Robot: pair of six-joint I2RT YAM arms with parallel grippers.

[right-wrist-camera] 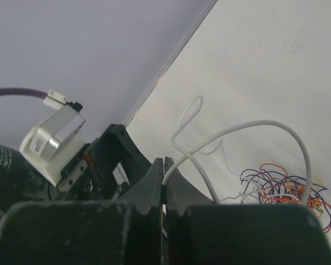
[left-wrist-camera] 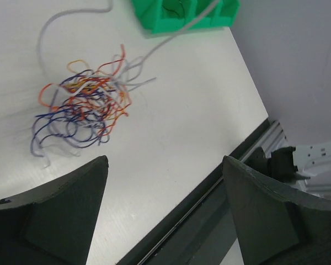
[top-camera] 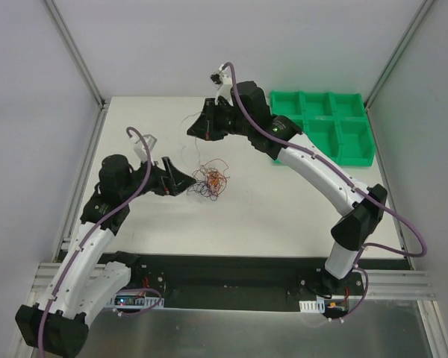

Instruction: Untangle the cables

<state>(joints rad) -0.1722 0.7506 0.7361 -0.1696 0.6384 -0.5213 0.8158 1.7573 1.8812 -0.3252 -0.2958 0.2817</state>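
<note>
The cables are a loose knot [top-camera: 211, 181] of thin orange, red, blue-purple and white wires lying on the white table. The knot also shows in the left wrist view [left-wrist-camera: 83, 105] and the right wrist view [right-wrist-camera: 287, 190]. My right gripper [right-wrist-camera: 164, 171] is shut on a white wire [right-wrist-camera: 248, 127], which loops from the jaws down into the knot. In the top view this gripper [top-camera: 193, 130] is raised, behind and left of the knot. My left gripper [top-camera: 181, 183] is open and empty just left of the knot, its jaws wide apart [left-wrist-camera: 163, 165].
A green tray [top-camera: 325, 123] with several compartments stands at the back right and also shows in the left wrist view [left-wrist-camera: 182, 14]. The table's black front rail [left-wrist-camera: 220, 176] runs well in front of the left gripper. White walls enclose the table on the left, back and right.
</note>
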